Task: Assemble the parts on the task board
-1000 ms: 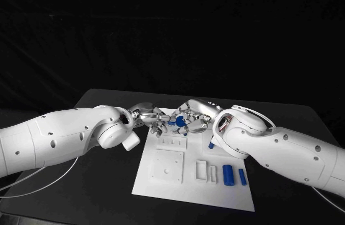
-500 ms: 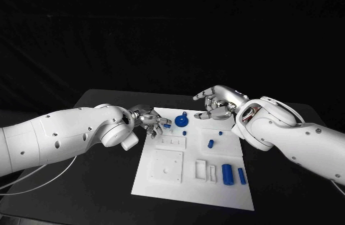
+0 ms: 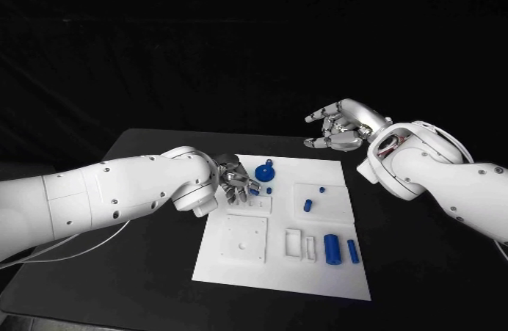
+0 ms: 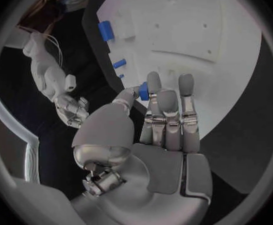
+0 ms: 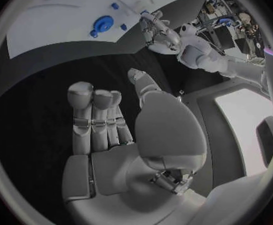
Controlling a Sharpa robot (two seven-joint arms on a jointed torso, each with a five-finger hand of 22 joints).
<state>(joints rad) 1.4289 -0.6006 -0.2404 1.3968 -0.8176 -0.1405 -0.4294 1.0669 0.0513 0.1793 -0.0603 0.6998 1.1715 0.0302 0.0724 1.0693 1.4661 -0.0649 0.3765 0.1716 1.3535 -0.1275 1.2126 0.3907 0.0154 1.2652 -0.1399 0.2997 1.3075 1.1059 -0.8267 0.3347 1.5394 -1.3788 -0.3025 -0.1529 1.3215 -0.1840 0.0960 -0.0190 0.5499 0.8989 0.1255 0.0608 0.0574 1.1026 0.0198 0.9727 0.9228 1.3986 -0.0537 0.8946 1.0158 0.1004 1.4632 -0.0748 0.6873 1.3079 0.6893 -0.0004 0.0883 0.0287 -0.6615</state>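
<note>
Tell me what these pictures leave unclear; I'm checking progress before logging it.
- Head view: the left robot hand covers the task board's far-left corner, so what lies under it is hidden.
- Left wrist view: a small blue part at the fingertips; the fingers hide whether it is pinched or just touched.
- Head view: the small blue pegs are too small to tell if seated.

table: black | task board: white | parts: blue (a round one among them) | arms: white | left hand, right hand: silver
</note>
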